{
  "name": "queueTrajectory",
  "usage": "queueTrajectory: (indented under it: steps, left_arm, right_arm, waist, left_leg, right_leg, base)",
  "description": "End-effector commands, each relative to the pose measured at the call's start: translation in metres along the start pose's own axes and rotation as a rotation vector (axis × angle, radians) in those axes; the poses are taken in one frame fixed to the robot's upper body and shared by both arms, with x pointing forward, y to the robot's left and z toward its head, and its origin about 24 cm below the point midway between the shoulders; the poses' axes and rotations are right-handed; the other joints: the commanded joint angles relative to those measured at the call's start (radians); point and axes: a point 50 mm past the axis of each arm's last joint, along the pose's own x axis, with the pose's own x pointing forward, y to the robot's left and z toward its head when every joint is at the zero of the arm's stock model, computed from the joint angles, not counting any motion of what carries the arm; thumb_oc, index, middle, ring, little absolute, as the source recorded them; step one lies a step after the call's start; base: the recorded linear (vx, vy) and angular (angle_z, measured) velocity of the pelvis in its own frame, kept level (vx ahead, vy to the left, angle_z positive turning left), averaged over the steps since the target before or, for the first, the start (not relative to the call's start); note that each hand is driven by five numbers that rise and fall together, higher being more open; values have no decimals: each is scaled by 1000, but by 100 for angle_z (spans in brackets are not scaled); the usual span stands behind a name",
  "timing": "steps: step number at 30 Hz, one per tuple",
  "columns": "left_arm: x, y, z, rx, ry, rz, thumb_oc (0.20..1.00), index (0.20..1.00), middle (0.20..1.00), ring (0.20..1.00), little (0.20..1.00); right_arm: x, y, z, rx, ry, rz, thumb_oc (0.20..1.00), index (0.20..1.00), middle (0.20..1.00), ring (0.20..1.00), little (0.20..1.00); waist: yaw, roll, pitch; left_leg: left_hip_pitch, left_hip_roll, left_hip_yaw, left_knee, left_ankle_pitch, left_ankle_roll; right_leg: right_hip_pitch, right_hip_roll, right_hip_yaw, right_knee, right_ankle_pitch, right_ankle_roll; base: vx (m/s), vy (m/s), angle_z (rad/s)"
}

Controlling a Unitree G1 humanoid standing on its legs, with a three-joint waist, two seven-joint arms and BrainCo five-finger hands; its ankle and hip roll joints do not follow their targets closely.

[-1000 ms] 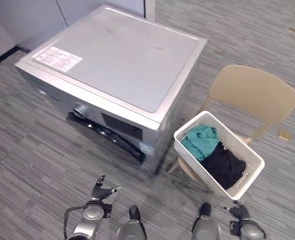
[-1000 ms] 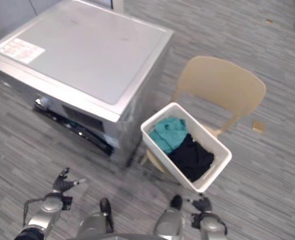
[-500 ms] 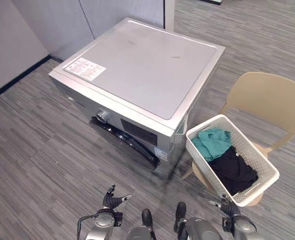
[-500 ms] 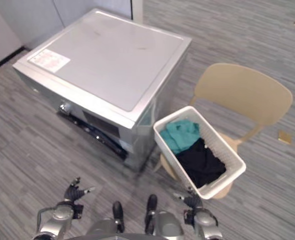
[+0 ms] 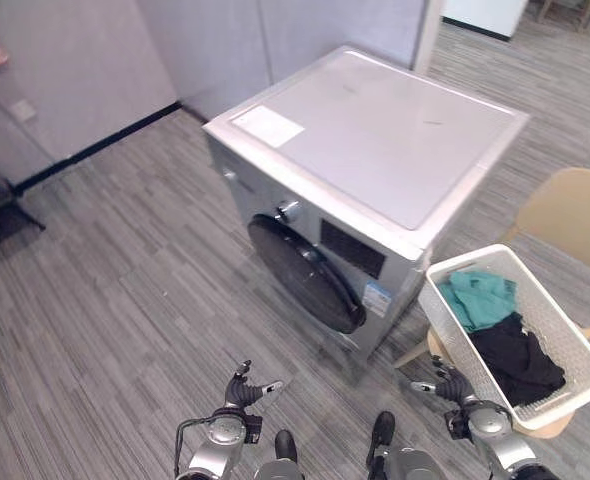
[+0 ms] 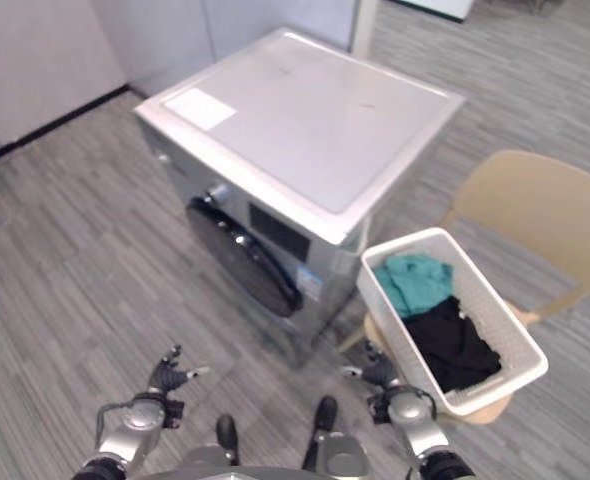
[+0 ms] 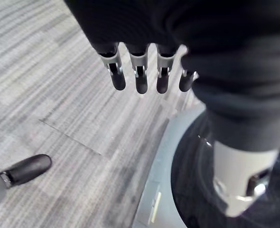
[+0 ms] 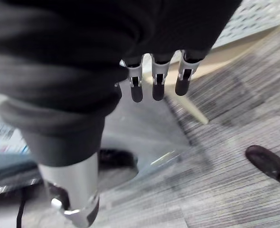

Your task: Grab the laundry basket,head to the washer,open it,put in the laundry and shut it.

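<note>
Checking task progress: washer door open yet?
No. The washer still has its dark round door shut flat against the front.

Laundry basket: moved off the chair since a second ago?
No. The laundry basket sits on the tan chair beside the washer, as before; the camera shifted.

We count one washer (image 5: pixel 375 190), its round dark door (image 5: pixel 305 275) facing seven o'clock, with one knob (image 5: pixel 288 210) and one white label (image 5: pixel 268 126) on its lid. At four o'clock from it sits one white laundry basket (image 5: pixel 565 345), and inside we count two garments: one teal (image 5: pixel 480 298), one black (image 5: pixel 515 360). One tan chair (image 5: pixel 575 210) carries that basket. Down at six o'clock we count two hands, the left hand (image 5: pixel 247 390) and the right hand (image 5: pixel 447 385), both with fingers relaxed and holding nothing.
</note>
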Motion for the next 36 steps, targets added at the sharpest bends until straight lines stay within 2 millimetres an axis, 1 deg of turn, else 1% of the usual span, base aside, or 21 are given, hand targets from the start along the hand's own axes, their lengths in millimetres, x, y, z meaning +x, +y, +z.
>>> queueTrajectory:
  steps: [1,3,5,6,8,10,15,16,20,22,24,25,27,28,29,31,32,33,34,35,36]
  left_arm:
    - [1,31,13,39,-75,105,1000,1000,1000,1000,1000]
    - [0,34,13,35,-80,122,1000,1000,1000,1000,1000]
    - [-1,35,12,30,-85,131,1000,1000,1000,1000,1000]
    - [-2,37,14,14,-98,151,1000,1000,1000,1000,1000]
    - [-3,37,14,8,-103,159,1000,1000,1000,1000,1000]
    - [-3,37,17,-6,-121,172,1000,1000,1000,1000,1000]
    - [-2,33,20,-6,-130,160,1000,1000,1000,1000,1000]
    - [-1,31,22,-7,-138,151,1000,1000,1000,1000,1000]
    - [1,29,27,-11,-152,140,1000,1000,1000,1000,1000]
    - [3,28,34,-21,-172,134,1000,1000,1000,1000,1000]
    - [3,28,35,-23,-174,133,1000,1000,1000,1000,1000]
    - [4,28,37,-27,-178,133,1000,1000,1000,1000,1000]
    - [6,27,44,-44,-192,136,1000,1000,1000,1000,1000]
    - [6,27,44,-44,-192,136,1000,1000,1000,1000,1000]
    - [8,24,46,-43,-192,135,1000,1000,1000,1000,1000]
    - [9,21,49,-46,-195,131,1000,1000,1000,1000,1000]
    - [9,21,49,-46,-195,131,1000,1000,1000,1000,1000]
    - [10,19,51,-40,-200,124,1000,1000,1000,1000,1000]
    - [11,18,56,-32,-212,120,1000,1000,1000,1000,1000]
    - [13,13,65,-5,-240,103,1000,1000,1000,1000,1000]
    - [14,13,71,6,-262,101,1000,1000,1000,1000,1000]
  right_arm:
    - [13,2,65,-81,-245,10,1000,1000,1000,1000,1000]
    - [14,-5,86,-103,-319,-34,1000,1000,1000,1000,1000]
    - [13,-10,95,-109,-357,-68,1000,1000,1000,1000,1000]
    - [14,-24,119,-110,-439,-164,1000,1000,1000,1000,1000]
    - [13,-28,128,-98,-473,-201,1000,1000,1000,1000,1000]
    - [13,-39,150,-78,-539,-291,1000,1000,1000,1000,1000]
    - [17,-40,166,-54,-561,-313,1000,1000,1000,1000,1000]
    - [22,-36,170,-32,-554,-295,1000,1000,1000,1000,1000]
    - [28,-31,180,21,-545,-265,1000,1000,1000,1000,1000]
    - [33,-26,195,40,-554,-229,1000,1000,1000,1000,1000]
    - [33,-23,200,34,-561,-216,1000,1000,1000,1000,1000]
    - [33,-19,205,37,-573,-199,1000,1000,1000,1000,1000]
    - [30,3,215,82,-611,-108,1000,1000,1000,1000,1000]
    - [30,3,215,82,-611,-107,1000,1000,1000,1000,1000]
    - [26,25,220,114,-638,-22,1000,1000,1000,1000,1000]
    - [17,54,229,134,-679,99,1000,1000,1000,1000,1000]
    - [17,54,229,134,-679,99,1000,1000,1000,1000,1000]
    - [12,70,235,131,-704,167,1000,1000,1000,1000,1000]
    - [5,87,246,114,-743,232,1000,1000,1000,1000,1000]
    - [-8,110,270,101,-817,318,1000,1000,1000,1000,1000]
    - [-14,114,287,107,-865,337,1000,1000,1000,1000,1000]
  waist:
    - [43,-20,48]
    - [55,-18,57]
    - [59,-16,63]
    - [69,-10,77]
    - [75,-7,83]
    - [93,2,106]
    - [119,9,131]
    - [137,14,142]
    - [158,13,162]
    - [180,13,179]
    - [185,12,183]
    - [190,12,185]
    - [201,10,195]
    - [201,10,195]
    - [208,9,201]
    - [219,6,205]
    - [218,6,205]
    - [225,6,208]
    - [237,9,214]
    - [267,18,224]
    - [285,24,228]
  left_leg:
    - [-19,-23,-21,62,-70,-10]
    - [-29,-34,-24,59,-70,-4]
    - [-34,-38,-25,58,-70,-2]
    - [-49,-45,-29,58,-67,3]
    - [-59,-47,-31,60,-66,5]
    - [-90,-53,-44,65,-58,8]
    - [-131,-56,-65,76,-50,10]
    - [-137,-51,-79,82,-68,2]
    - [-169,-53,-91,92,-63,2]
    - [-196,-55,-101,94,-53,-1]
    - [-204,-56,-107,94,-51,-1]
    - [-209,-56,-110,93,-48,-1]
    - [-224,-58,-124,91,-43,1]
    - [-224,-58,-125,91,-43,1]
    - [-227,-61,-134,91,-44,2]
    - [-233,-64,-147,100,-49,6]
    - [-233,-64,-147,100,-49,6]
    - [-236,-66,-154,108,-53,8]
    - [-244,-68,-164,120,-57,9]
    - [-257,-75,-183,136,-63,12]
    - [-266,-80,-197,145,-64,12]
  right_leg:
    - [13,-61,31,-6,-86,98]
    - [4,-71,26,-3,-79,104]
    - [0,-75,24,-1,-76,107]
    - [-11,-82,21,1,-70,112]
    - [-17,-85,22,2,-67,113]
    - [-38,-93,13,5,-60,115]
    - [-57,-104,-6,6,-50,119]
    - [-57,-99,-2,8,-63,128]
    - [-74,-103,-9,9,-57,129]
    - [-93,-105,-14,9,-52,130]
    - [-98,-106,-15,10,-52,130]
    - [-102,-108,-16,11,-51,131]
    - [-107,-112,-23,14,-53,132]
    - [-107,-112,-23,14,-53,132]
    - [-106,-114,-28,18,-57,132]
    - [-103,-118,-34,24,-61,133]
    - [-103,-119,-34,24,-61,133]
    - [-102,-121,-38,29,-63,133]
    - [-100,-126,-44,34,-65,134]
    - [-96,-133,-59,44,-70,134]
    - [-95,-138,-70,49,-71,134]
  base:
    - [-97,123,29]
    - [-44,72,18]
    - [-39,55,19]
    - [-63,80,16]
    - [-41,46,9]
    - [-54,36,6]
    - [-28,13,17]
    - [42,-17,9]
    - [-4,0,9]
    - [-19,16,11]
    - [4,12,8]
    - [15,24,20]
    - [19,30,18]
    - [23,32,12]
    - [28,34,17]
    - [23,21,15]
    - [10,9,6]
    - [0,0,0]
    - [-7,7,5]
    - [-20,-7,12]
    - [-15,-24,27]
